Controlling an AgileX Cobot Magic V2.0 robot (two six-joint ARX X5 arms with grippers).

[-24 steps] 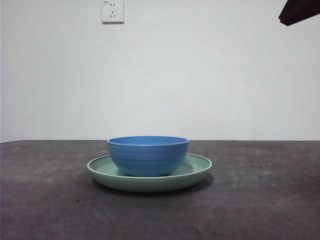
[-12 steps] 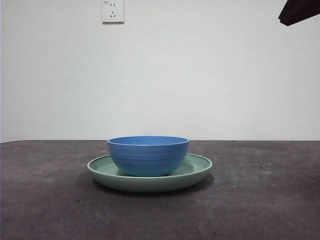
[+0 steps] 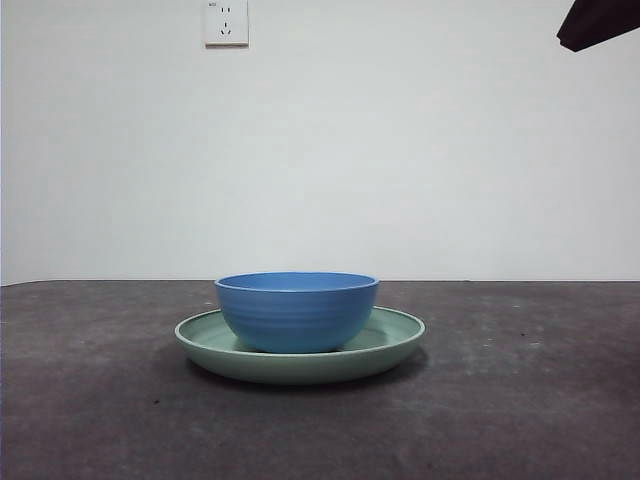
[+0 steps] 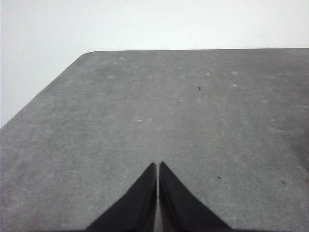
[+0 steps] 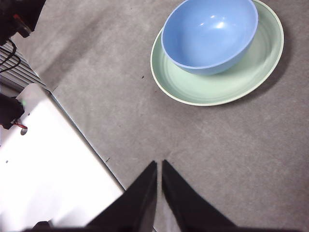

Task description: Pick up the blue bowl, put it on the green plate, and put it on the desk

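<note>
The blue bowl (image 3: 296, 311) stands upright inside the green plate (image 3: 395, 340), which rests on the desk (image 3: 520, 400) at the middle. Both also show in the right wrist view: the bowl (image 5: 208, 33) in the plate (image 5: 246, 77). My right gripper (image 5: 159, 166) is shut and empty, held above the desk well away from the plate. A black tip of an arm (image 3: 598, 22) shows at the top right corner of the front view. My left gripper (image 4: 158, 166) is shut and empty over bare desk (image 4: 193, 111); neither bowl nor plate shows in its view.
A white wall with a socket (image 3: 225, 22) stands behind the desk. In the right wrist view the desk's edge runs beside a white surface (image 5: 43, 164) with dark equipment and cables (image 5: 14, 19). The left wrist view shows the desk's far rounded corner (image 4: 87, 54).
</note>
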